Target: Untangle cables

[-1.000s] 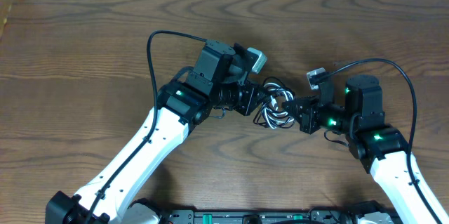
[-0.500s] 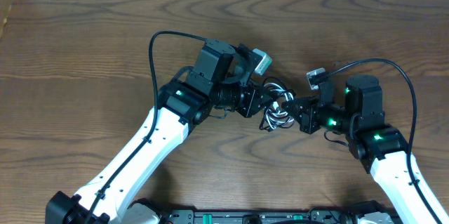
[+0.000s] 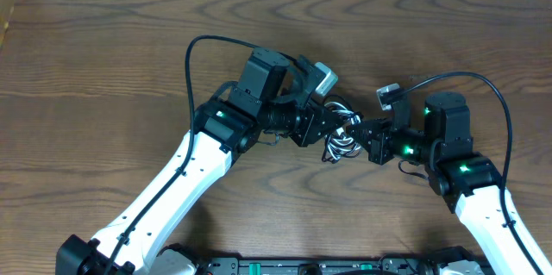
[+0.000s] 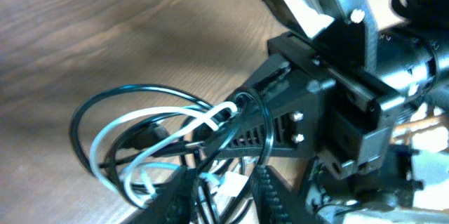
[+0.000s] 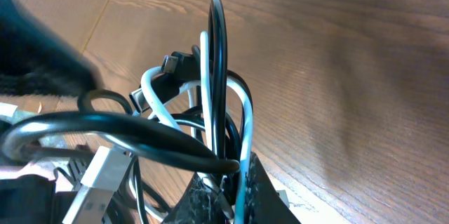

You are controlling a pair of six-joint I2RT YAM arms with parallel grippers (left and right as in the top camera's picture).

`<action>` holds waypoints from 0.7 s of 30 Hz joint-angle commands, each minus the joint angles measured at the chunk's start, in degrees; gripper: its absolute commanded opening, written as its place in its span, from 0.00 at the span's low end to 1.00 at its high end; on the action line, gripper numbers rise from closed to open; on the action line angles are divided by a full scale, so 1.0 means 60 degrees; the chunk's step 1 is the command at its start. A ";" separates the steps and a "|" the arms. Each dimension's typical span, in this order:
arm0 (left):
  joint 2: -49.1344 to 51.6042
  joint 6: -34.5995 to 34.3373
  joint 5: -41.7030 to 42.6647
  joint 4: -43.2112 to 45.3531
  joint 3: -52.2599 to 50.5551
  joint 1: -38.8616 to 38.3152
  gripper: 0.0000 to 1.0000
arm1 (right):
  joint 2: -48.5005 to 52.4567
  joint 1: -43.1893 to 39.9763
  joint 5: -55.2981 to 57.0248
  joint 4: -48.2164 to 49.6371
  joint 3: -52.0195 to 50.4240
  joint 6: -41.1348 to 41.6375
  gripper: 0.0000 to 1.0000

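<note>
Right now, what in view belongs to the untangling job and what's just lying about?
Job: black cable; white cable; left gripper, jaws apart at the tangle; right gripper, shut on the white cable.
Lying about: wooden table; thick black arm wires.

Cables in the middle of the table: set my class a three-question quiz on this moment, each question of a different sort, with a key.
1. Fill in: the tangled cables are black and ___.
2. Multiple choice: the right gripper is shut on A) nothing, B) the cables, C) a cup.
3. True or false: the two cables lie fully separated from each other.

Key: 1 white; 2 B; 3 false.
</note>
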 commanded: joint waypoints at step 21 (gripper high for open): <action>0.0091 0.0164 -0.0466 0.0000 -0.0033 -0.0022 0.72 | -0.0025 0.0022 -0.1453 0.0182 0.0004 -0.0240 0.01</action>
